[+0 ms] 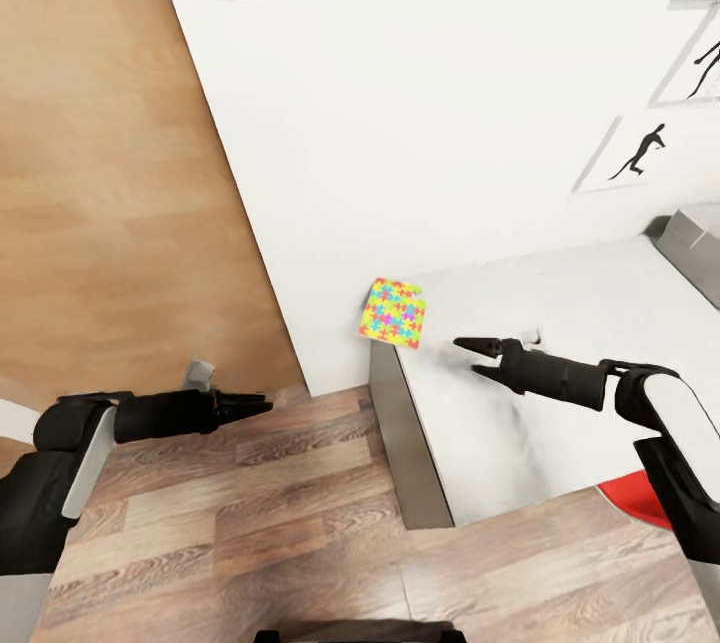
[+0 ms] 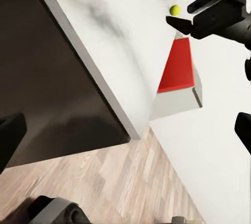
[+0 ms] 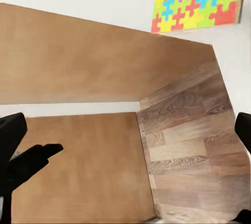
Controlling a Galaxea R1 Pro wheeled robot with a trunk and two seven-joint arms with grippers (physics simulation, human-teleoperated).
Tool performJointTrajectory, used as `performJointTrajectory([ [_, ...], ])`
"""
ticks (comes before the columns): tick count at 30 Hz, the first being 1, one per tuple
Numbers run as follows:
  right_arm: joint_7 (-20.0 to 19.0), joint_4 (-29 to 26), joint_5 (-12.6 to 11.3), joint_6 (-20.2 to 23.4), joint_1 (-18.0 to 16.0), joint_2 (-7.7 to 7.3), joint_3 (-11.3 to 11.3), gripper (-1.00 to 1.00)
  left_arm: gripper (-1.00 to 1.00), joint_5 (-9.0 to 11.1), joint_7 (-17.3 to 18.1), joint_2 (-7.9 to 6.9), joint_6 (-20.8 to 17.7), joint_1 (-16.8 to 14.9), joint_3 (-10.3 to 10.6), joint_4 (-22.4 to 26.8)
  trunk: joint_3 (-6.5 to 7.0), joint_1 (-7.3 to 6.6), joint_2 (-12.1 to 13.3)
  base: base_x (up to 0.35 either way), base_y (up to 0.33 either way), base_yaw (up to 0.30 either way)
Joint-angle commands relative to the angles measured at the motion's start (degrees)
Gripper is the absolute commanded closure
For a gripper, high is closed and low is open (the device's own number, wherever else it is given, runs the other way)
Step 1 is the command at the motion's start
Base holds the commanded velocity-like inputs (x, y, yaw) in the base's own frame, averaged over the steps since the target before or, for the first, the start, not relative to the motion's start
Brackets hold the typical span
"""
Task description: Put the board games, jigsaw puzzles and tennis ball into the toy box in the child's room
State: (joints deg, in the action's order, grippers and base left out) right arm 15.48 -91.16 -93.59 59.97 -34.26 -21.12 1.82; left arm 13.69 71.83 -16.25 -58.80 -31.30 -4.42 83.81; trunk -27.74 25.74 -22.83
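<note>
your right gripper (image 1: 470,356) hovers over the long pale grey-white table (image 1: 560,363), fingers a little apart and holding nothing. just beyond its tips, the bright multicoloured jigsaw puzzle sheet (image 1: 393,312) sits at the table's far corner, against the white wall (image 1: 420,93). your left gripper (image 1: 258,406) hangs over the wood-plank floor (image 1: 250,513), off the table's end; its fingers are wide open and empty. in the left wrist view, a small yellow-green tennis ball (image 2: 175,10) rests further along the table, beside the right gripper (image 2: 183,23).
</note>
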Motion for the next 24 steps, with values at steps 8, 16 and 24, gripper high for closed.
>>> performJointTrajectory([
  [8, -19.0, -0.1, -0.4, 0.0, 10.4, 0.09, 0.1, -1.0, -1.0, 0.2, 0.0, 0.17, 0.5, 5.7, -3.1, -0.5, 0.64, 0.04, -0.1, -0.076, -0.108, -0.004],
  [16, -26.7, -0.2, 0.1, 0.0, 14.9, 2.21, 0.7, -1.0, -1.0, 0.3, 0.1, 0.33, 4.7, 9.5, -7.4, -3.4, 1.39, 0.04, -0.1, -0.095, -0.116, 0.0],
  [24, -27.4, -0.2, 0.2, 0.0, 15.8, 3.13, 3.3, -1.0, -1.0, 0.2, 0.1, 0.03, 5.7, 9.9, -12.6, -4.5, 2.13, 0.04, -0.1, -0.007, -0.009, 0.0],
])
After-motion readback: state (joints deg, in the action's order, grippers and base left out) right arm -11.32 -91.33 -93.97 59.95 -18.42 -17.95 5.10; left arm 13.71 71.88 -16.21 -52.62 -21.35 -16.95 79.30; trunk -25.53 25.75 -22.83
